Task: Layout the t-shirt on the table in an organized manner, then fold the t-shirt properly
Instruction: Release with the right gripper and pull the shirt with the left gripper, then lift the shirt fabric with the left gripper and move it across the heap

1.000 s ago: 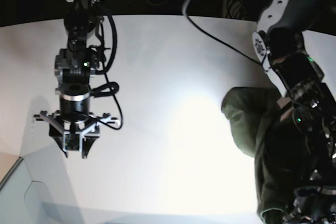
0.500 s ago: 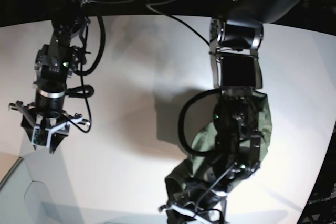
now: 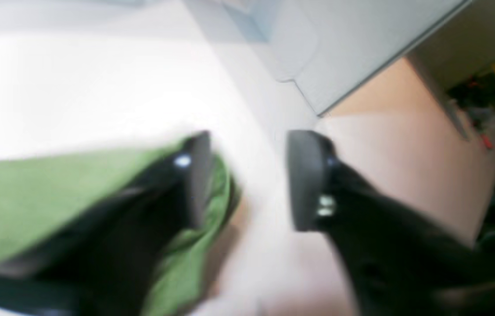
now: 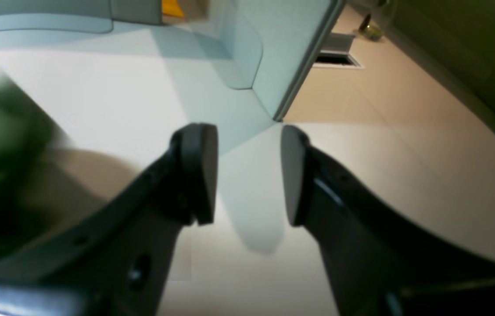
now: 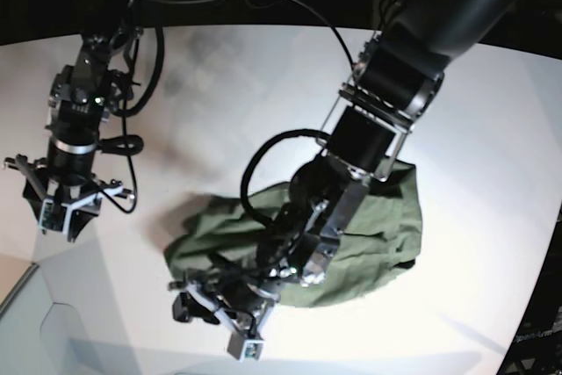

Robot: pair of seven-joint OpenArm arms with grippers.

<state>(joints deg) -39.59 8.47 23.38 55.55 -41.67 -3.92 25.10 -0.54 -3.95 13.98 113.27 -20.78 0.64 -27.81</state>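
The t-shirt [image 5: 378, 252] was matt cloth, soft-looking and creased. The table [image 5: 219, 85] had a smooth, pale surface with a soft sheen. The left gripper [image 3: 249, 180] and the right gripper [image 4: 249, 173] had dark fingers with a matt, plastic-like look. The grey panel [image 4: 282, 39] beside the table looked smooth and matt, and the black cable [image 5: 158, 59] had a smooth, rubbery-looking skin.
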